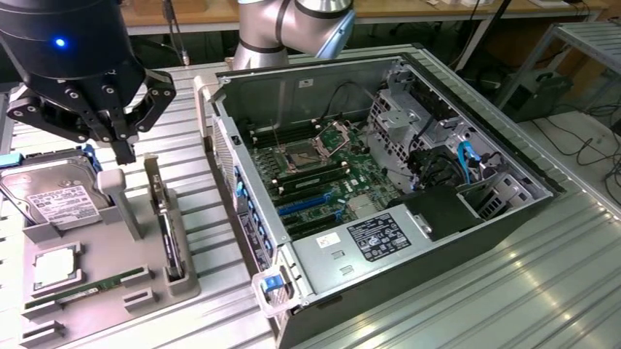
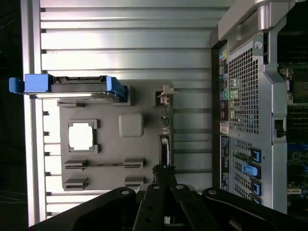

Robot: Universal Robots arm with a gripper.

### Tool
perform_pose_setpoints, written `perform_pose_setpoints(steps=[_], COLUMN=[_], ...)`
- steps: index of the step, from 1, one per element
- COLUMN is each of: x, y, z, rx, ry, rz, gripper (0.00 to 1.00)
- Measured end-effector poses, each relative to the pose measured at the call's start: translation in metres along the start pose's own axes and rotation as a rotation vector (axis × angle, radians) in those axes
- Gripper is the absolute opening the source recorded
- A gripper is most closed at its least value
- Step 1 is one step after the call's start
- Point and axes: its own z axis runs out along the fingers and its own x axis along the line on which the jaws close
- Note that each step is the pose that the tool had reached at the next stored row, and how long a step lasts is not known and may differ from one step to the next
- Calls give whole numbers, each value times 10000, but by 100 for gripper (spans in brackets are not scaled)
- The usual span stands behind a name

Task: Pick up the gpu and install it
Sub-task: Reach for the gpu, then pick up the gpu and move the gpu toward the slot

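The gpu (image 1: 171, 246) stands edge-on as a thin dark slab in a slot along the grey holder tray (image 1: 145, 291), on the side nearest the computer case. The wrist view looks straight down on the gpu (image 2: 166, 140) as a narrow strip at the tray's edge. My black gripper (image 1: 122, 151) hangs above the tray, a little to the exterior view's left of the card's far end and clear of it. Its fingers are shut with nothing between them. In the wrist view the gripper (image 2: 163, 177) points at one end of the card.
An open computer case (image 1: 291, 87) lies to the exterior view's right, its motherboard (image 1: 321, 174) and blue slots (image 1: 305, 203) exposed. The tray also holds a silver hard drive (image 1: 54, 193), a processor chip (image 1: 57, 266) and a RAM stick (image 1: 92, 288). Everything rests on a ribbed metal table (image 1: 505, 291).
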Motion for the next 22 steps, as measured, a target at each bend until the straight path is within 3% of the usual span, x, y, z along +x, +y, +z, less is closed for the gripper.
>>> perform_pose_setpoints(steps=[14,16,19,21,22], x=[18,20,20,20,20], y=[0,0,0,0,-1], z=[0,0,0,0,0], rx=[-1,-1,-1,-1,-1], ry=[0,0,-1,-1,-1], rz=[0,1,0,0,0], gripper=[11,17,36,36,48])
